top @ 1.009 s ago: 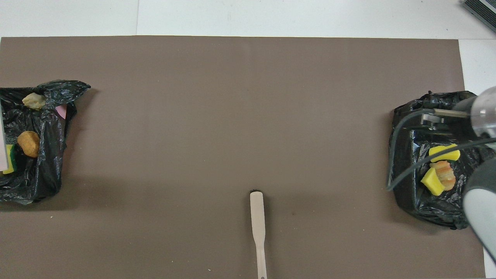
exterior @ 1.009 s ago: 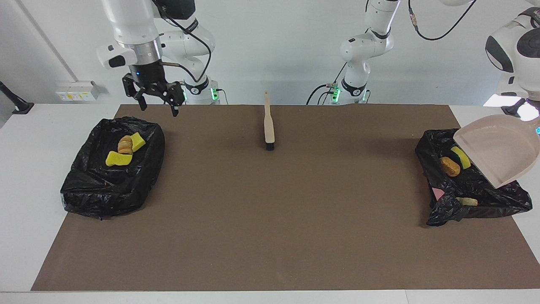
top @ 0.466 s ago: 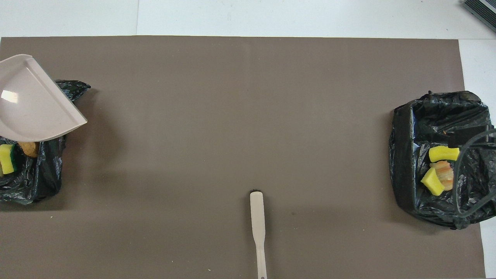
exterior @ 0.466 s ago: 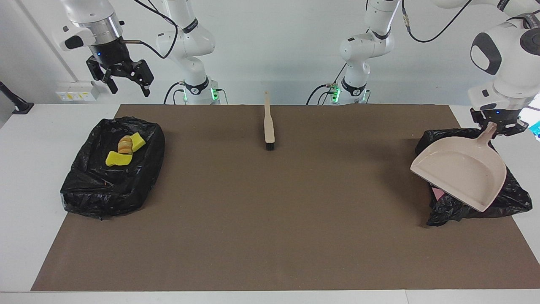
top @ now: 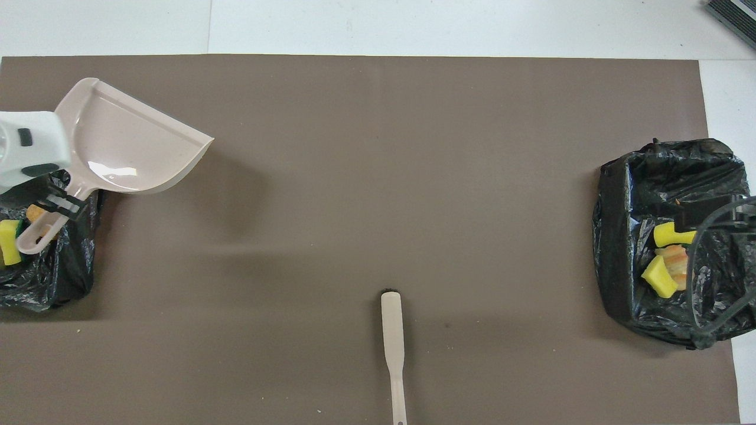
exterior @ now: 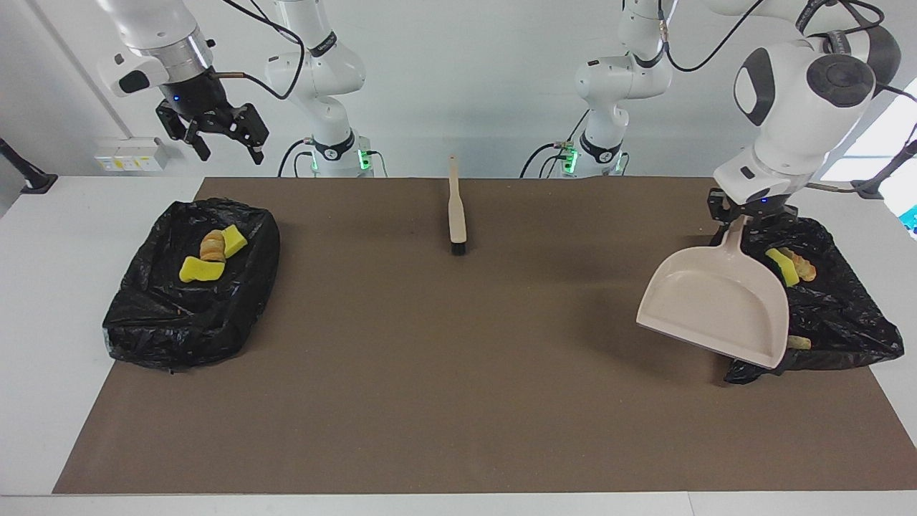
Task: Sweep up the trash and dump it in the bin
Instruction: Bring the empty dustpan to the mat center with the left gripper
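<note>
My left gripper (exterior: 745,217) is shut on the handle of the beige dustpan (exterior: 709,301), held tilted in the air over the mat beside the black-bagged bin (exterior: 838,315) at the left arm's end. The pan (top: 130,147) looks empty. In that bin lie a yellow-green sponge (exterior: 782,265), a tan lump (exterior: 804,269) and another lump (exterior: 799,344). The bin (exterior: 190,308) at the right arm's end holds two yellow wedges (exterior: 203,269) and a bread-like lump (exterior: 213,246). My right gripper (exterior: 229,153) is open and empty, raised near that bin.
The beige brush (exterior: 456,211) lies on the brown mat (exterior: 458,373) midway between the arms' bases, bristles pointing away from the robots. It also shows in the overhead view (top: 393,342).
My left arm has swung the dustpan from over its bin out toward the middle of the mat. My right gripper rose and moved toward its end of the table, then held almost still.
</note>
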Robot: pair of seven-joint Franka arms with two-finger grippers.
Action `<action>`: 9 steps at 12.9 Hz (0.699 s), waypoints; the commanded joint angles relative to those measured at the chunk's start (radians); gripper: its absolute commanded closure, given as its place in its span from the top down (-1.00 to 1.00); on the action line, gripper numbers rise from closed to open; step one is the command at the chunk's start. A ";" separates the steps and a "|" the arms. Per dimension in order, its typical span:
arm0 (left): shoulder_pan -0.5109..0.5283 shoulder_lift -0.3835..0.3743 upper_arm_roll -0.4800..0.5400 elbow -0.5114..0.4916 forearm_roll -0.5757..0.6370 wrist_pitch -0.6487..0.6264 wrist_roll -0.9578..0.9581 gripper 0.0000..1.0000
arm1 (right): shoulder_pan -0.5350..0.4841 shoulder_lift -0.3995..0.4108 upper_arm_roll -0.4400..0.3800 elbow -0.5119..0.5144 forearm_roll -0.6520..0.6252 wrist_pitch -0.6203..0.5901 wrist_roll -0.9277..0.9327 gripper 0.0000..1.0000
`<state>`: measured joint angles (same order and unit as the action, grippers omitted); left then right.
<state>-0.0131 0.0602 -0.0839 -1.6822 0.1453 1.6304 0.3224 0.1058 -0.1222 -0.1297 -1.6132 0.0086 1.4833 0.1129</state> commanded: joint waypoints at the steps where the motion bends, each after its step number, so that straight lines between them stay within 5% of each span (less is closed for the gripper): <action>1: -0.121 -0.034 0.016 -0.027 -0.087 -0.001 -0.318 -1.00 | -0.012 0.006 0.002 0.012 0.011 0.005 -0.019 1.00; 5: -0.299 -0.010 0.016 -0.027 -0.162 0.090 -0.593 -1.00 | 0.000 -0.008 0.004 -0.022 -0.039 0.070 -0.068 1.00; 9: -0.465 0.143 0.018 -0.008 -0.196 0.247 -0.777 -1.00 | -0.003 -0.008 0.007 -0.020 -0.030 0.069 -0.068 1.00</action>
<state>-0.4029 0.1232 -0.0885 -1.7019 -0.0340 1.8060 -0.3791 0.1093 -0.1219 -0.1283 -1.6203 -0.0209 1.5334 0.0452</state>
